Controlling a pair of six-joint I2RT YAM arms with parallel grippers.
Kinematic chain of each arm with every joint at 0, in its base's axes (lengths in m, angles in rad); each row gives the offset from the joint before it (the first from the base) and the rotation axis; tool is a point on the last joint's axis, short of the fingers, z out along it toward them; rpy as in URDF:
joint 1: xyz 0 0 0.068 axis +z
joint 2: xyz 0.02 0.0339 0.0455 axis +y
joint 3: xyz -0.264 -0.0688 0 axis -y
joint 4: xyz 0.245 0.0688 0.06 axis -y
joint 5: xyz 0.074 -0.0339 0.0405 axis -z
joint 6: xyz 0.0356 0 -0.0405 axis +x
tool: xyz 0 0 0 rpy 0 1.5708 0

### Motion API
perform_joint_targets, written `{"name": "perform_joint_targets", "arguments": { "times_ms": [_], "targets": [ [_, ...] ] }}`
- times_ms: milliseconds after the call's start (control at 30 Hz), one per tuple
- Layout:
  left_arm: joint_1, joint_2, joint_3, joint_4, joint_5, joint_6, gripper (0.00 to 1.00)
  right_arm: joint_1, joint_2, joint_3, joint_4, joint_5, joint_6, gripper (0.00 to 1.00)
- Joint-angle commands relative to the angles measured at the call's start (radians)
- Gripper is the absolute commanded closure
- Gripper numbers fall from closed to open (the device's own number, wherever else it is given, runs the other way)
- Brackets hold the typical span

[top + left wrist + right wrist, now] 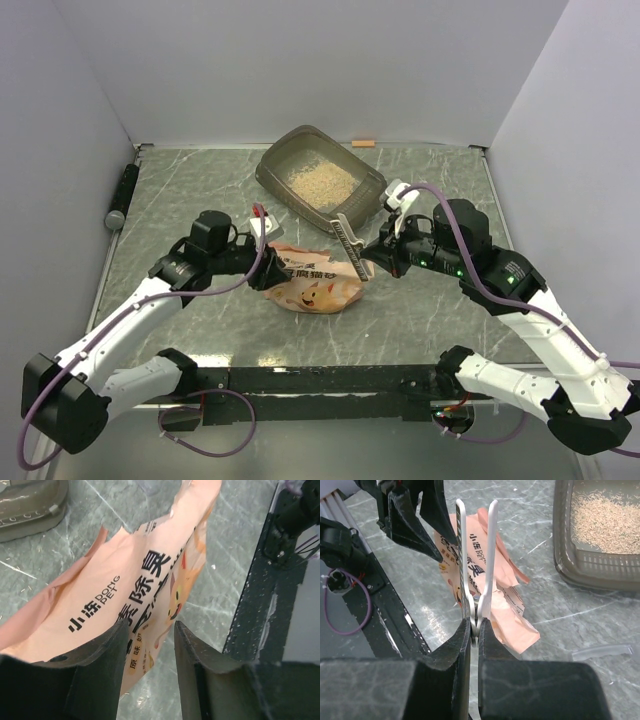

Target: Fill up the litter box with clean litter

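Note:
The grey-brown litter box (365, 190) stands at the back centre with pale tan litter (318, 181) in it; its corner also shows in the right wrist view (590, 575). The salmon-pink litter bag (315, 285) lies on the table in front of it. My left gripper (272, 262) is open at the bag's left end, and the bag's printed edge (120, 595) lies partly between its jaws (150, 625). My right gripper (475, 625) is shut on the hinge end of a white bag clip (492, 545), whose two arms spread open above the bag (507, 615).
A black cylinder (122, 195) lies by the left wall. A small orange piece (363, 143) lies at the back edge. A clear plastic strip (602, 652) lies on the table near the litter box. The black base rail (320, 378) runs along the near edge.

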Motion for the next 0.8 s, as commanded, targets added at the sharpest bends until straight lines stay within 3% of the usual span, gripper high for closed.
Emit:
{"name": "perform_joint_targets", "arguments": {
  "times_ms": [0,567,667,767],
  "targets": [
    [-0.008,-0.04,-0.031,0.08,-0.018,0.066,0.54,-0.004,-0.025,0.004,0.02,0.007,-0.025,1.0],
    [-0.05,0.054,-0.071,0.114,-0.095,0.092,0.6,-0.006,0.069,-0.006,0.069,-0.088,-0.068,1.0],
    [-0.054,0.057,-0.072,0.111,-0.109,0.092,0.66,-0.006,0.097,-0.004,0.081,-0.111,-0.096,1.0],
    [-0.057,0.063,-0.072,0.104,-0.144,0.093,0.78,-0.01,0.12,-0.018,0.109,-0.143,-0.126,1.0]
  ]
}}
